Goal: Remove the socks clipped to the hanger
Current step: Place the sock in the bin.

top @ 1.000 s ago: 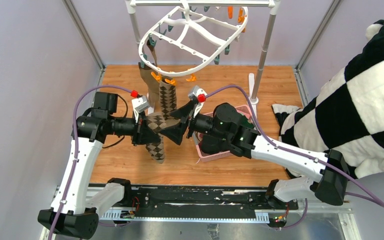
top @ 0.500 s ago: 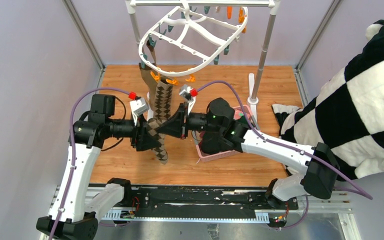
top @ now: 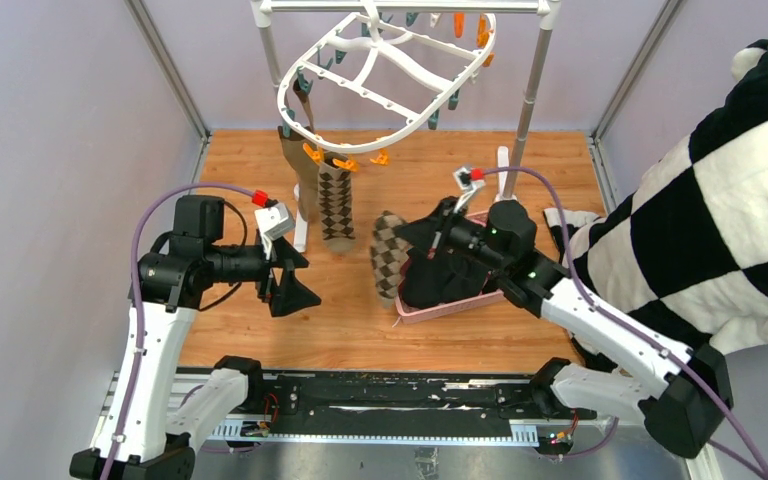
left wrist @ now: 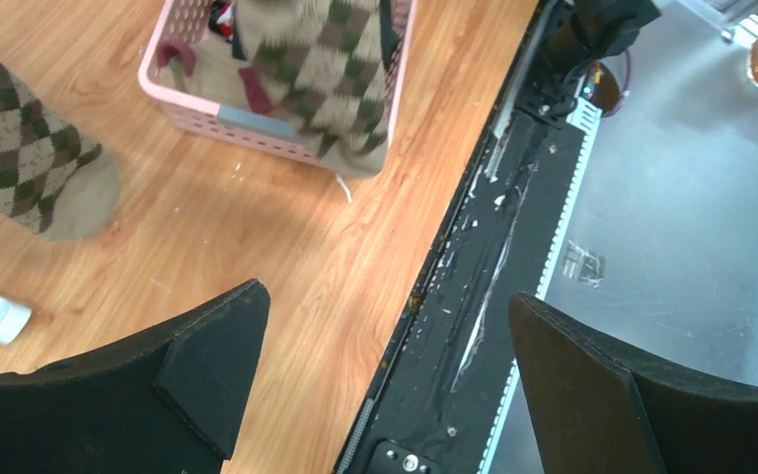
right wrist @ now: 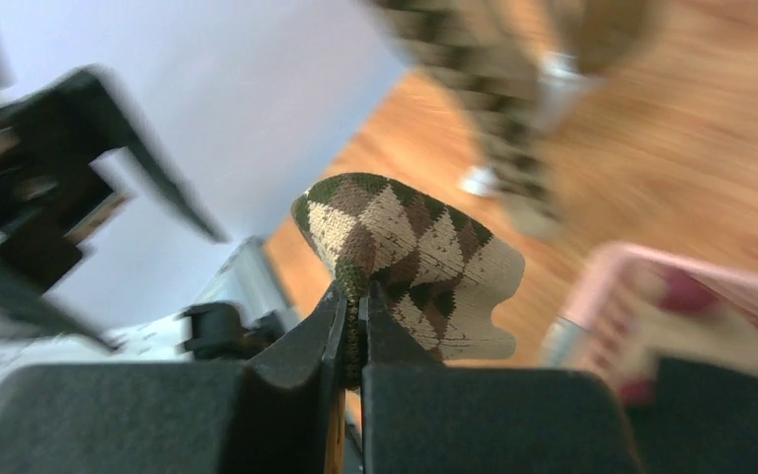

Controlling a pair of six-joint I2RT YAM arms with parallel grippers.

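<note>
The white oval hanger [top: 380,80] hangs from the rack at the back. Two socks stay clipped at its near rim: an olive-brown one [top: 295,180] and a brown argyle one [top: 337,205], whose toe shows as the hanging argyle sock [left wrist: 30,168]. My right gripper [top: 415,240] [right wrist: 353,296] is shut on the edge of a second, loose argyle sock [top: 391,258] [right wrist: 410,252] [left wrist: 331,79], which hangs over the left rim of the pink basket [top: 460,305] [left wrist: 257,118]. My left gripper [top: 305,280] [left wrist: 385,326] stands wide open and empty above the wood, left of the basket.
Grey pole rack [top: 530,90] with a white foot [top: 505,175] stands behind the basket. A large black-and-white checked plush cloth [top: 720,200] fills the right side. The basket holds other socks [left wrist: 222,15]. The black base rail [top: 390,395] [left wrist: 493,247] runs along the near edge.
My left gripper opened, let go of the loose argyle sock and drew back left. My right gripper shut on that sock and carried it right to the basket.
</note>
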